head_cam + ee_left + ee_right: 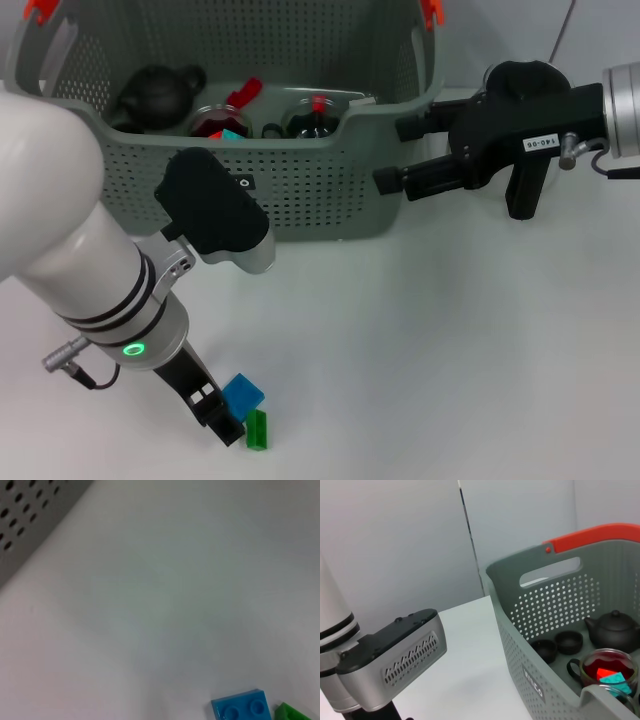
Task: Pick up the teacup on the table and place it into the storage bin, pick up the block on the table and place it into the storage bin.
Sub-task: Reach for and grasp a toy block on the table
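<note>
From the head, the left arm slants down in front of the storage bin (300, 200); its left claw (222, 412) touches the blue block (243, 395), though I cannot tell its grip. The right claw (392, 155) hovers open beside the bin's right wall. The left wrist shows the block (241, 708) on the worktop (175, 605). The right wrist shows a teacup (607, 669) inside the bin (530, 680).

**Layout on the table**

Storage bin (300, 190) sat at back w/ teapot (155, 95) & cups (215, 122) in it. Two blocks (243, 395) lay touching at front, left gripper (222, 412) just beside them. Right gripper (400, 155) hung by bin's right wall.
</note>
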